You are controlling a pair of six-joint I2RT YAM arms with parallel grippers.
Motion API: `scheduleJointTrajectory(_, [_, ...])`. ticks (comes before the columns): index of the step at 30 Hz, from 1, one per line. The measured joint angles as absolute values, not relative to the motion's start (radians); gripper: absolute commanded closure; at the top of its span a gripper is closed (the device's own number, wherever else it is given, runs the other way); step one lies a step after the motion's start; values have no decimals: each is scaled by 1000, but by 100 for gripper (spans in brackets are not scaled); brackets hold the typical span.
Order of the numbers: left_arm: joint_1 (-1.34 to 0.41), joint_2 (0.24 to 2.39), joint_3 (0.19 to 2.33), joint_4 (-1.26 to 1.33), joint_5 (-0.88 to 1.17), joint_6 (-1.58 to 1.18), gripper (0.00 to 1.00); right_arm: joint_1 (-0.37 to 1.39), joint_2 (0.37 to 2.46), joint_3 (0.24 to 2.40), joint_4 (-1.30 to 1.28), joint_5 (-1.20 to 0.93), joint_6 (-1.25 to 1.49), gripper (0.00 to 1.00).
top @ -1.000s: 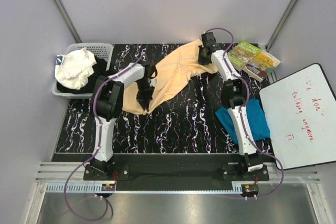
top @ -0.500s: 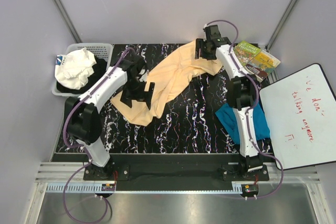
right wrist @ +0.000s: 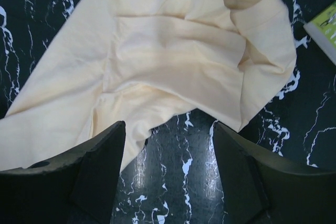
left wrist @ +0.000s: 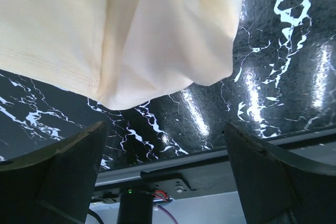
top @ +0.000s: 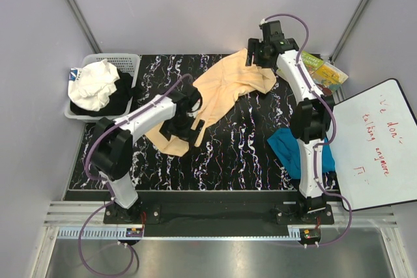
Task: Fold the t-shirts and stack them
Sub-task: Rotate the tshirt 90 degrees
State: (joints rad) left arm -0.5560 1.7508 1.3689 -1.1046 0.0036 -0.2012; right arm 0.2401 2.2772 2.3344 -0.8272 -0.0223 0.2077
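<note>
Top external: right arm (top: 305, 161) covers teal t-shirt (top: 281, 148) middle (edges show).

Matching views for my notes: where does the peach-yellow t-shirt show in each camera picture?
Top external: the peach-yellow t-shirt lies diagonally, centre to far side.
Left wrist: it fills the upper left, hem showing.
Right wrist: it covers most of the upper picture.
Shared landmark: the black marbled tabletop under it.

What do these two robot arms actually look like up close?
The left arm and right arm match: slim white tube-like segments linked by chunky black joints. A thin purple cable loops alongside each one. Each arm ends in two broad, matte black, wedge-shaped fingers. No markings are legible.
</note>
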Motion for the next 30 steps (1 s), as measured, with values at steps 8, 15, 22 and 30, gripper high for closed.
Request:
scheduleJointTrajectory(8, [-665,1801,1294,-1029,-130,-205,28,240,2277,2289,-870,-56,237,25])
scheduleJointTrajectory(15, [-659,1907,1282,-981,-204,-215,80,240,2277,2289,-876,-72,241,24])
scheduleJointTrajectory(22, [-660,1913,1282,-973,-221,-212,92,240,2277,2289,-889,-74,241,24])
scheduleJointTrajectory(30, [-605,1777,1281,-976,-128,-248,83,239,2277,2289,-891,-127,243,25])
